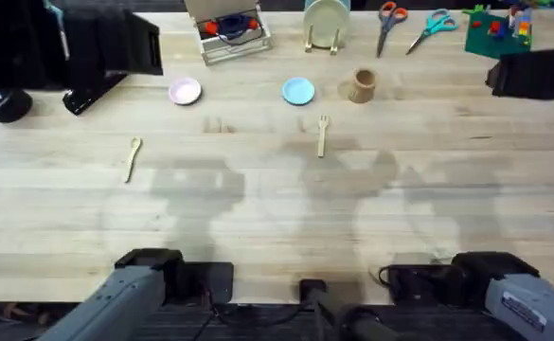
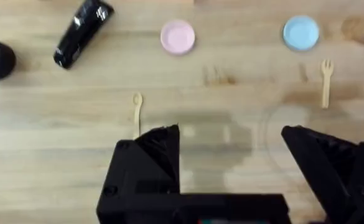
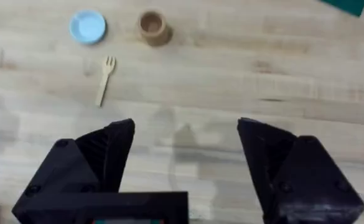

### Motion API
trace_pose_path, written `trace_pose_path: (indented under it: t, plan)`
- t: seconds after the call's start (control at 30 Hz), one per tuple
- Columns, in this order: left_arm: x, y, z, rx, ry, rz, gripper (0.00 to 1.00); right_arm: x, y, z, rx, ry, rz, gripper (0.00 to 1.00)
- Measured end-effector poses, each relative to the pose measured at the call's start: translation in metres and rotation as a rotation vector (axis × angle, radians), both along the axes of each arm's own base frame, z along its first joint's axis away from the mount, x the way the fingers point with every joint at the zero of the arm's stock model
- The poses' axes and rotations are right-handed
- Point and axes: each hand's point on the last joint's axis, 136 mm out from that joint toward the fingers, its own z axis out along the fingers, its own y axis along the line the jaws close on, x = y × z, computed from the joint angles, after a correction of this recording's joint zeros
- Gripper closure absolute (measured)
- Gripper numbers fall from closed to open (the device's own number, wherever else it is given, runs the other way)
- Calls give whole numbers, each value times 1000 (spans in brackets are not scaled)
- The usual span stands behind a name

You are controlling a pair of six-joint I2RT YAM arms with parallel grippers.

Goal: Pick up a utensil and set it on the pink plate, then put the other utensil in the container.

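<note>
Fork [image 1: 322, 134] lay on the counter [image 1: 277, 208] well ahead of my right fingers [image 3: 185, 155], which stood wide and empty. Its long axis ran away from me, tines toward the container [image 1: 362, 85] and blue plate [image 1: 298, 91]. Spoon [image 1: 133, 157] lay just beyond my left fingers [image 2: 231, 152], also wide apart; the pink plate [image 1: 185, 91] sat farther back.

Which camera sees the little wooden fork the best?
The right wrist camera. There the fork looks big, and you can see its prongs and flat handle below the blue plate. The overhead camera shows it small, mid-table. The left wrist camera shows it big too, but near the edge.
</note>
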Motion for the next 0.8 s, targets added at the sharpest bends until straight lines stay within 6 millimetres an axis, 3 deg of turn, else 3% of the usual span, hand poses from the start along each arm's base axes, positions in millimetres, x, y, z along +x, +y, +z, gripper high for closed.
trace_pose_path:
  t: [0.33, 0.8]
  plan:
    - [8, 7, -15, 39, 177, 22, 8, 13, 0, -11, -27, 156, 35, 7]
    - [8, 22, -17, 111, 193, 64, 7, 26, 0, -5, -33, 109, 40, 7]
